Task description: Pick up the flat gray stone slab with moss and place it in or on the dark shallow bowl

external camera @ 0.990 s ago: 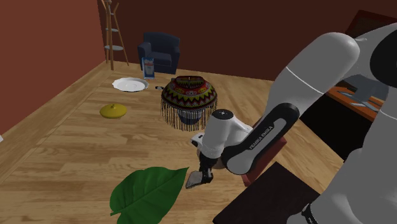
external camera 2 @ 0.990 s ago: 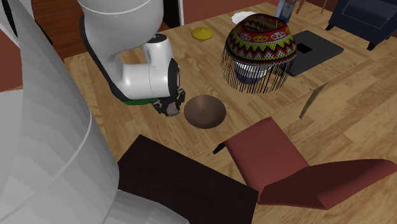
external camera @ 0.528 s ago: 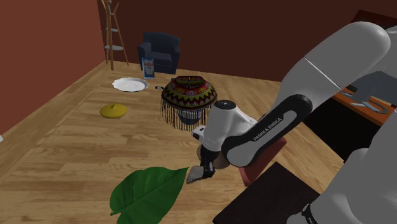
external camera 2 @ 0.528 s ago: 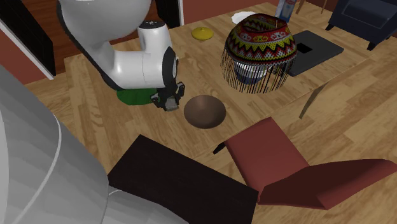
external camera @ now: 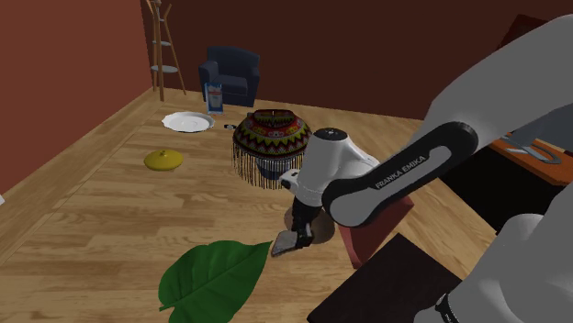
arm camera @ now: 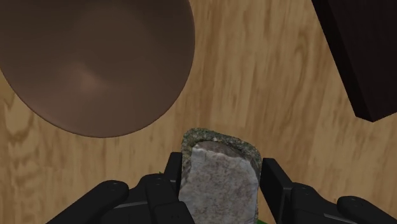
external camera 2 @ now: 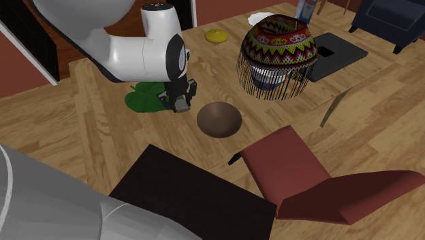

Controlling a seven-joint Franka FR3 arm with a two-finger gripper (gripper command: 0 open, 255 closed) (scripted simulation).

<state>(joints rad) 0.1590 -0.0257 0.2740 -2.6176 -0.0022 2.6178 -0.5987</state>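
Note:
My black gripper point(arm camera: 219, 173) is shut on a flat gray stone slab point(arm camera: 220, 181) with a greenish mossy rim, held end-on between the fingers point(arm camera: 170, 173). Just beyond the slab's tip, the dark brown shallow bowl point(arm camera: 95, 63) lies on the wooden surface with nothing in it. In the second exterior view the gripper point(external camera 2: 178, 102) hangs with the slab point(external camera 2: 180, 107) a short way to the left of the bowl point(external camera 2: 219, 119), above the leaf's edge. From the shoulder view the gripper point(external camera: 292, 237) carries the slab point(external camera: 284, 243) just above the wood.
A big green leaf point(external camera: 216, 273) lies under and beside the gripper. A patterned fringed dome point(external camera 2: 279, 44) stands beyond the bowl, with a red folded chair-like thing point(external camera 2: 306, 177) on its near side. The dark stand top point(external camera 2: 191, 194) is close by. A yellow lid point(external camera: 163, 160) and a white plate point(external camera: 188, 121) lie farther off.
The arm has swung and the hand has turned more upright. The gripper, still clasping the slab, has shifted slightly upward in both exterior views. The bowl has stayed put.

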